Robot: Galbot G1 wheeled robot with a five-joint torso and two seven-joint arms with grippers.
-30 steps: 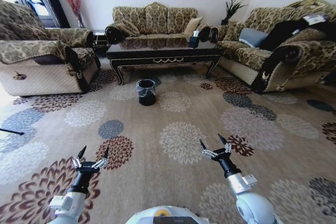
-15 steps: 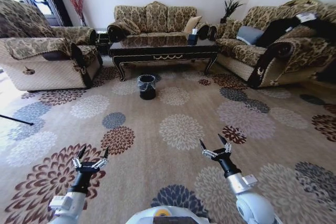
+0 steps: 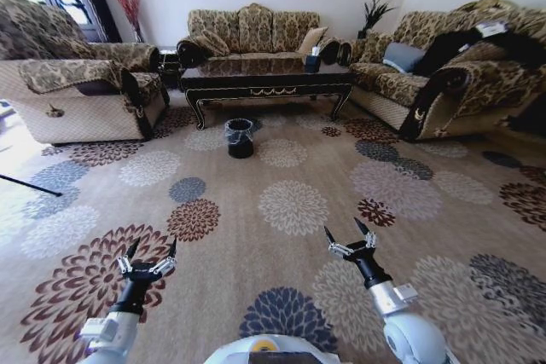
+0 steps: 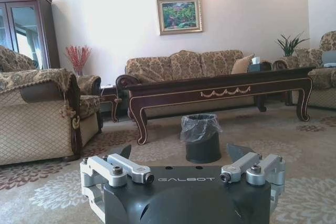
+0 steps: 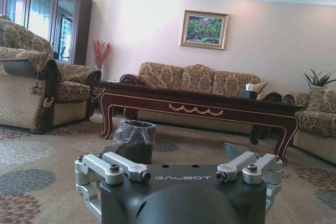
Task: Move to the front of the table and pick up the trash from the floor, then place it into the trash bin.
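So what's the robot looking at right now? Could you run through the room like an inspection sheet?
Surface: the floor, a flower-patterned carpet, lies open between the robot and the table.
Job's things: the trash bin, lined with plastic, stands on the carpet in front of the table; trash too small to make out.
Clutter: a tissue box on the table.
Grippers: left gripper and right gripper held low in front of the robot, both open, holding nothing.
Cables: a thin dark rod lies at the left edge.
Surroundings: sofas on three sides, framed picture, potted plant, glass cabinet.
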